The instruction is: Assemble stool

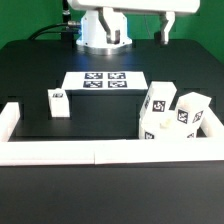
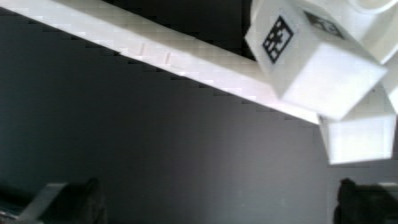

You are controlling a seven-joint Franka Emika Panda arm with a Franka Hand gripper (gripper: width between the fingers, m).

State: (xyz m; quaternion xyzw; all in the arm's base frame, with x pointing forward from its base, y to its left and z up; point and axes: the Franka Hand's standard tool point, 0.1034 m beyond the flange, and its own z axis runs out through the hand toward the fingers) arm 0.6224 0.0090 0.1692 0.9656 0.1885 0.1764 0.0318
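Pincer (image 2: 214, 198) spread wide in the wrist view, dark fingertips (image 2: 63, 197) far apart at opposite sides of the picture, over bare black desk (image 1: 100, 125) and gripping nothing.

One small white leg block (image 1: 58, 102) alone, well in from the desk's edge on the exterior view's left, with a dark tag on top. Well apart from it, a huddle of white stool parts (image 1: 170, 115) by the edge on the exterior view's right, just inside the white border rail (image 1: 100, 152). Some tilted, pressed together; hard to tell seat from legs there.

Black-and-white square tags (image 2: 279, 38) on those parts: block patterns only, too small to read as letters or numbers.

Marker board (image 1: 103, 80) flat toward the far edge, in front of the white robot base (image 1: 103, 28), printed with four tags in a two-by-two grid.
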